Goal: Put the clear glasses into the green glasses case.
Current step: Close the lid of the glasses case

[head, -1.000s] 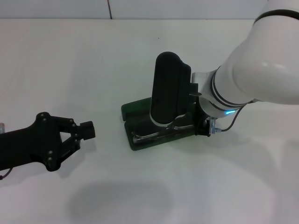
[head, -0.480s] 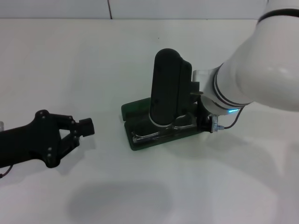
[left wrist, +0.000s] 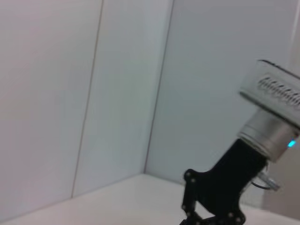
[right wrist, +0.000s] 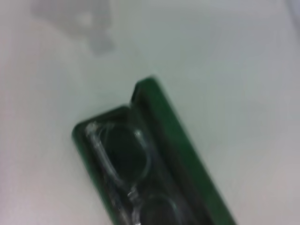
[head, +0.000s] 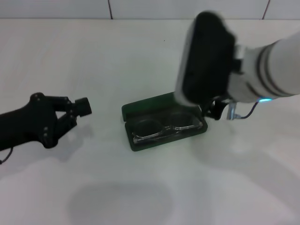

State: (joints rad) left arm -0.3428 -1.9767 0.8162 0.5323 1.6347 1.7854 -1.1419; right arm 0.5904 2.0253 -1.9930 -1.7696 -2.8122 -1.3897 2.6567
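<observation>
The clear, colourless wraparound plastic glasses (head: 163, 128) lie inside the open tray of the dark green hard rectangular glasses case (head: 140, 108). Its lid is raised on the far side. The case rests on the plain white counter (head: 140, 51).

The right gripper (head: 213, 110) hangs above the case's right end, clear of the glasses. Its fingers are closed. The right wrist view looks down at a slant on the case (right wrist: 159, 108) with the glasses (right wrist: 123, 159) seated in the dark lining, and nothing is between the camera and them.

The left gripper (head: 77, 108) floats well to the left of the case, with its black fingers (head: 83, 106) drawn close together on nothing.

Judging from this, the placing looks done. The risk is a low sweep by the right arm catching the case's right edge or a lens rim that stands proud, which would tip the glasses out.

Open counter surrounds the case on every side. The far edge meets the wall well beyond it, so straight up is the safest way out.
</observation>
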